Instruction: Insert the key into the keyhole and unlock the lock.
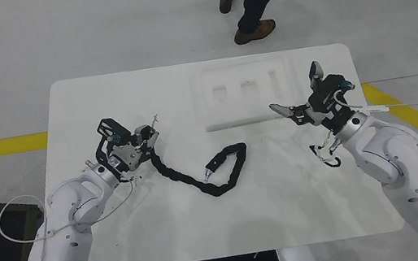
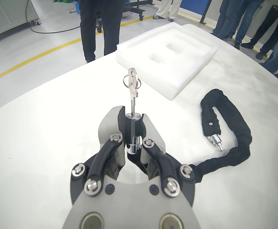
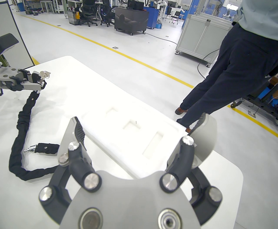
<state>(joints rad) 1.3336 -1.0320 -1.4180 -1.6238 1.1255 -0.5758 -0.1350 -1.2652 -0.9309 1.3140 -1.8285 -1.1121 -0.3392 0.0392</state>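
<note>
Left gripper (image 2: pixel 133 115) clamps the lock (image 2: pixel 132 134), key (image 2: pixel 133 86) inserted, over the table (image 1: pixel 128 242)'s left side; right gripper (image 3: pixel 139 121) gapes beside the foam tray (image 1: pixel 247 112).

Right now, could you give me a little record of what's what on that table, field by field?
left gripper: shut on the lock
key: pushed into the lock, its head and ring sticking out
chain: black, lying curved on the table
pin end: free, out of the lock, resting on the table
right gripper: open, holding nothing, by the foam tray
</note>
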